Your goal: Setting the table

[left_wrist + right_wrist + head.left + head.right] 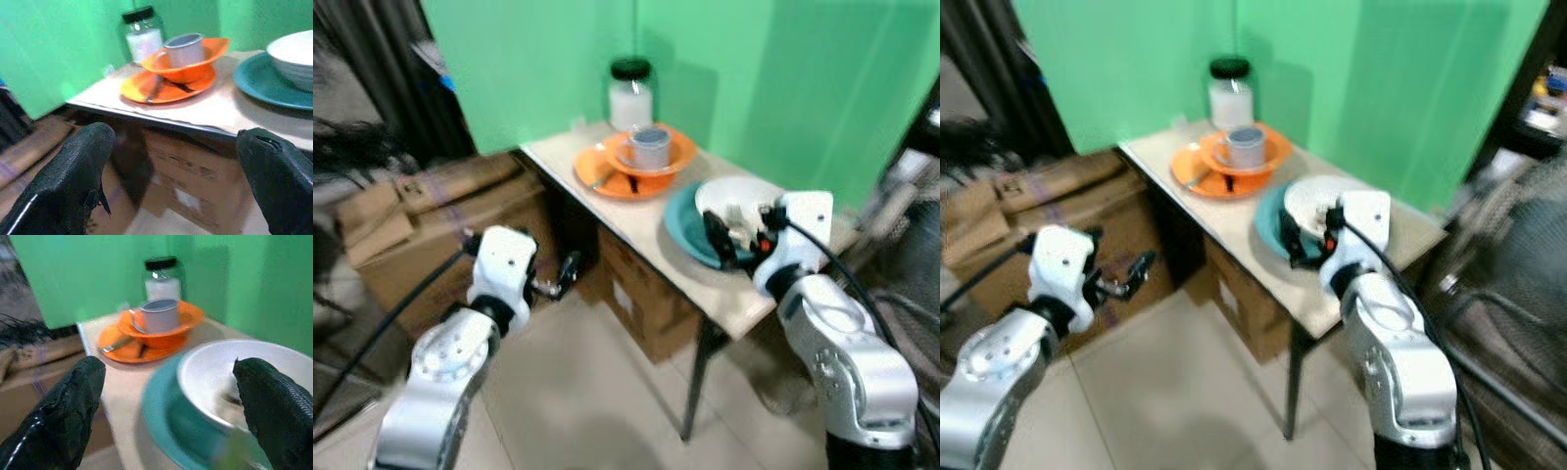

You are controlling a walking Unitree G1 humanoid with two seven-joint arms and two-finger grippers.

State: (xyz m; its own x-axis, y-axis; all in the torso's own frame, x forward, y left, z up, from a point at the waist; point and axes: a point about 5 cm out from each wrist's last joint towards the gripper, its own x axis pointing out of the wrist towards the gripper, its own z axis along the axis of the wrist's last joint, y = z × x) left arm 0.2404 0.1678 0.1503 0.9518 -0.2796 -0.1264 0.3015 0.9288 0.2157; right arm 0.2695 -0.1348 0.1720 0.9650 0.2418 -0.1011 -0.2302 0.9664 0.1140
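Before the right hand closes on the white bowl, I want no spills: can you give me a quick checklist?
1. Right hand open: ok.
2. Fingers straddle the white bowl: not yet in the right wrist view.
3. White bowl sits on the teal plate: ok.
4. Bowl empty: cannot tell.
5. Left hand off the table, away from dishes: ok.
6. Grey mug in the orange bowl, apart from the white bowl: ok.
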